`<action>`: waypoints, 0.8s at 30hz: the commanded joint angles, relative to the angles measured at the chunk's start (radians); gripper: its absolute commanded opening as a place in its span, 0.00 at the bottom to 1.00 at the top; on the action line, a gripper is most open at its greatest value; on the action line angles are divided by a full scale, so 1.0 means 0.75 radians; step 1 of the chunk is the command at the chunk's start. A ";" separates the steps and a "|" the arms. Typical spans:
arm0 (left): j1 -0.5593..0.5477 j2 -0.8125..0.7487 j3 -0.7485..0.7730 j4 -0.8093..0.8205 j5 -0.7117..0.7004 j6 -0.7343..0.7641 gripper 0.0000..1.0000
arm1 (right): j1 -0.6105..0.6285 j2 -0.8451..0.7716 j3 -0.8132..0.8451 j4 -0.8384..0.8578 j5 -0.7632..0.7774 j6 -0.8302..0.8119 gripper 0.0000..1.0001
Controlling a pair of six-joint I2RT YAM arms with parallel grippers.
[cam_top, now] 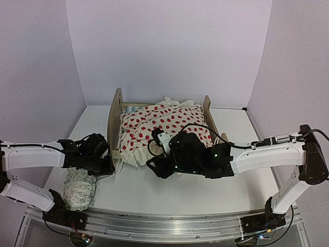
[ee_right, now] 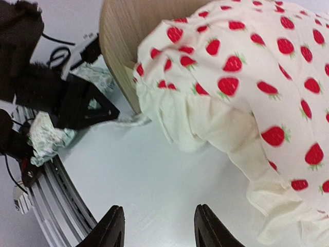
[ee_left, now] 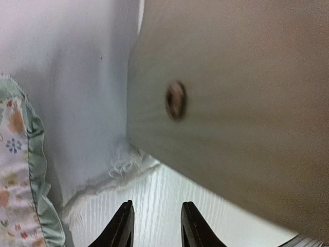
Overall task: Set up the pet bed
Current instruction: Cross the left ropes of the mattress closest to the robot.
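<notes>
Pet bed under strawberry blanket, pillow nearby

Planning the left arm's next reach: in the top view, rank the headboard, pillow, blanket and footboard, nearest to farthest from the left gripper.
1. The rounded plywood headboard, just beside the left gripper.
2. The small green-patterned pillow, toward the bases, and the near edge of the cream red-dotted blanket, to the right: too close to call.
3. The lower plywood footboard, far right.
</notes>
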 commanded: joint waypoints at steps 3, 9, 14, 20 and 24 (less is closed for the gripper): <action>0.103 0.180 0.064 0.149 0.064 0.158 0.32 | 0.000 -0.097 -0.046 -0.108 0.106 0.026 0.47; 0.115 0.324 0.058 0.225 0.089 0.176 0.31 | 0.000 -0.094 -0.031 -0.132 0.099 0.040 0.46; 0.118 0.344 0.071 0.221 0.036 0.164 0.28 | 0.000 -0.099 -0.037 -0.149 0.084 0.053 0.46; 0.118 0.298 0.072 0.118 -0.021 0.130 0.28 | 0.000 -0.094 -0.036 -0.154 0.078 0.058 0.45; 0.117 0.262 0.012 0.086 -0.017 0.063 0.29 | 0.000 -0.077 -0.017 -0.156 0.071 0.058 0.45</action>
